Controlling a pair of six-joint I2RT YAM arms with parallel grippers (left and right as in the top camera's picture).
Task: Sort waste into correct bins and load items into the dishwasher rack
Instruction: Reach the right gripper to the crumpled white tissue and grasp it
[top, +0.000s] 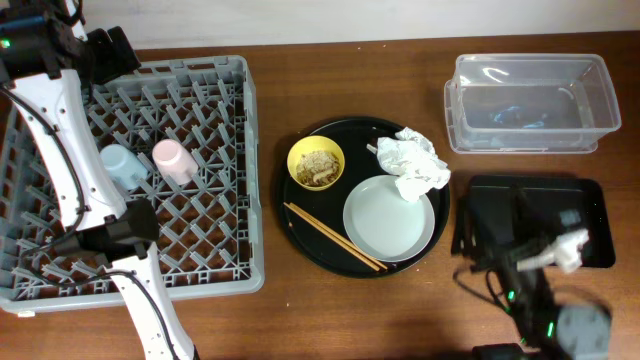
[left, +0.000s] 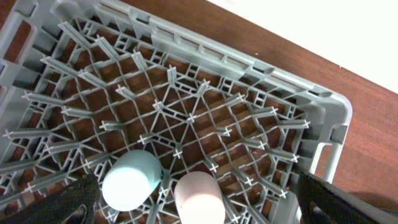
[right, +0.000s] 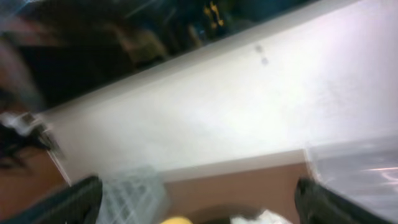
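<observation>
The grey dishwasher rack (top: 215, 75) holds the light-blue cup (top: 122, 163) and the pink cup (top: 172, 160), both upside down. My left gripper (top: 140, 223) hovers over the rack just north of them, open and empty. The left wrist view shows the rack (left: 261, 81), blue cup (left: 132, 180) and pink cup (left: 199, 199) between the fingers (left: 196, 186). The yellow bowl (top: 316, 162) with beige scraps, the grey plate (top: 388, 217), the chopsticks (top: 335, 237) and the white napkin (top: 415, 162) lie on the round tray. My right gripper (top: 560, 250), blurred, is open (right: 199, 199) over the shallow black tray (top: 500, 200). No wrapper shows.
The large round black tray (top: 300, 215) sits mid-table. The clear tub (top: 525, 60) at the back right holds something blue. The right wrist view is blurred, faces the wall, and shows the rack (right: 134, 193), bowl rim (right: 177, 219), napkin (right: 261, 218) and tub (right: 360, 174).
</observation>
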